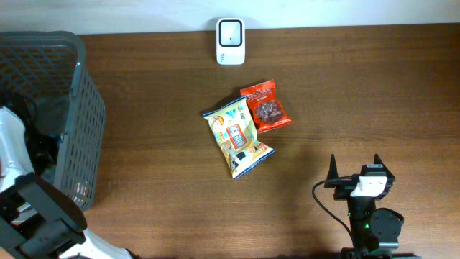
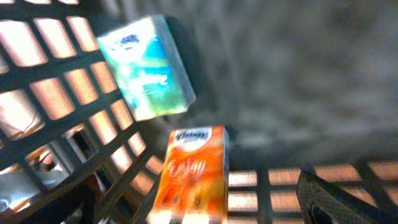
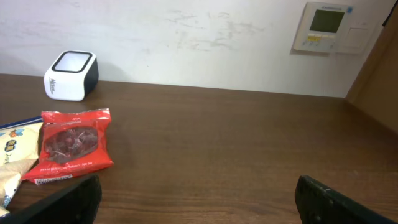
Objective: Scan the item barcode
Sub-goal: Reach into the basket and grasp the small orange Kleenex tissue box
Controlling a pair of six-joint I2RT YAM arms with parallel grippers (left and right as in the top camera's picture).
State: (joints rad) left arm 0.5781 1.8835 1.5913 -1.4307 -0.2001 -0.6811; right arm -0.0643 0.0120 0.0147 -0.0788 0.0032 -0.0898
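Inside the basket [image 1: 88, 108], the left gripper [image 2: 193, 194] stood with jaws apart by an orange pack [image 2: 194, 163]; the right gripper [image 3: 198, 194] hung spread, empty.

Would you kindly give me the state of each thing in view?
basket, upright
left gripper, open inside the basket
right gripper, open, empty
scanner, upright, untouched
red snack bag, flat, face up
yellow snack bag, flat, face up
green tissue pack, lying in basket
orange tissue pack, lying in basket

The left-wrist view is blurred: the orange pack [image 2: 193, 174] runs off the bottom edge, and print on the teal pack [image 2: 146, 68] is unreadable.
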